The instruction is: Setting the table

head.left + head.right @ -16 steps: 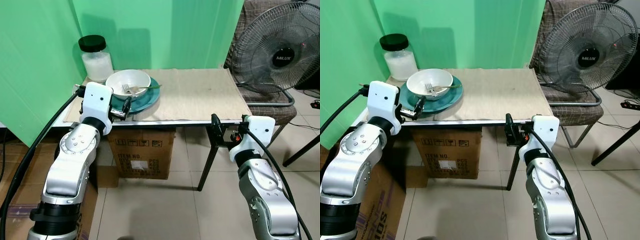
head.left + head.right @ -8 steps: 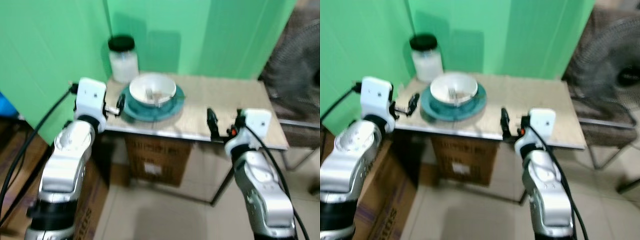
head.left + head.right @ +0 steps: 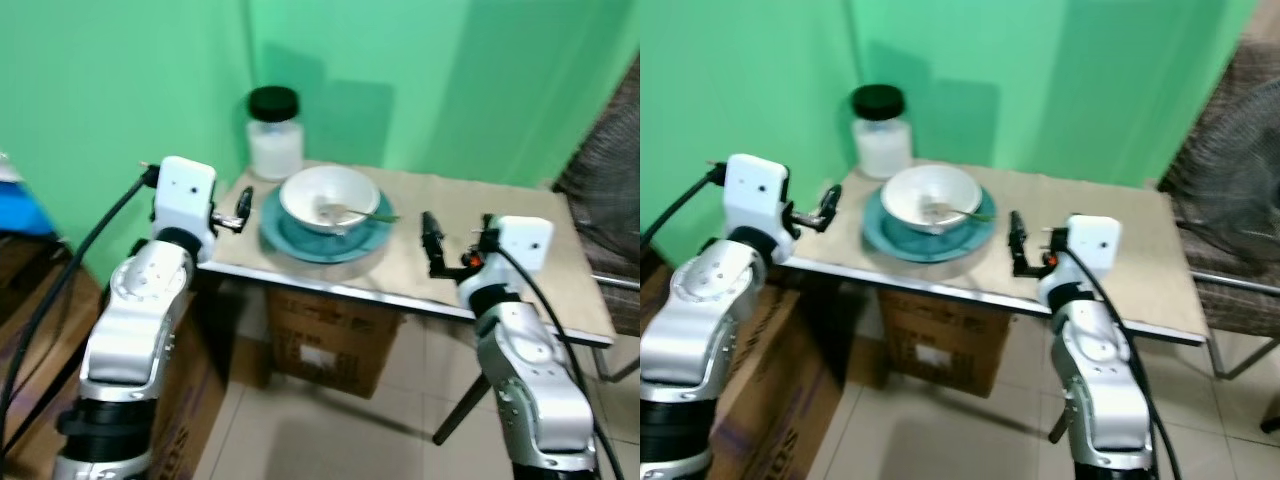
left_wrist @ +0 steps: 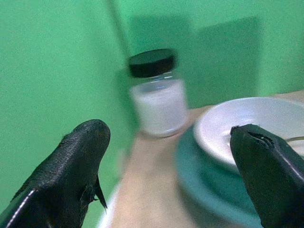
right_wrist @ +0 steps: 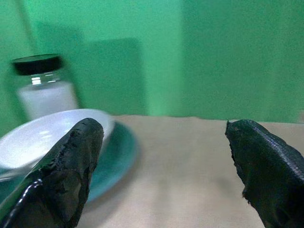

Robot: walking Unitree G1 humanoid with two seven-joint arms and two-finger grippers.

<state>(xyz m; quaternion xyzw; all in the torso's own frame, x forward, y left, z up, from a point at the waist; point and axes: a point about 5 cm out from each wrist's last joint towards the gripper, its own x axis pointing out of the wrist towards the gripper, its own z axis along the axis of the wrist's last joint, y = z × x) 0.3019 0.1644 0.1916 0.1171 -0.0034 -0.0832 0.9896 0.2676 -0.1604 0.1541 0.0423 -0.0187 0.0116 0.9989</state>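
The white bowl (image 3: pixel 329 196) sits stacked on the teal plate (image 3: pixel 300 235), a fork (image 3: pixel 345 212) inside, between our two sets of jaws. So nothing looks laid out yet; unstacking is all ahead, we judge. Left gripper (image 4: pixel 171 161) spread wide, holding nothing, the jar (image 4: pixel 156 92) straight beyond it. Right gripper (image 5: pixel 166 166) equally wide and unladen over the counter (image 3: pixel 520 285).

A bowl (image 3: pixel 329 197) sits on a plate (image 3: pixel 325 238) on the surface (image 3: pixel 520 290). A jar (image 3: pixel 274 134) stands behind the plate, to its left. A box (image 3: pixel 325 345) lies under the surface, below the plate.
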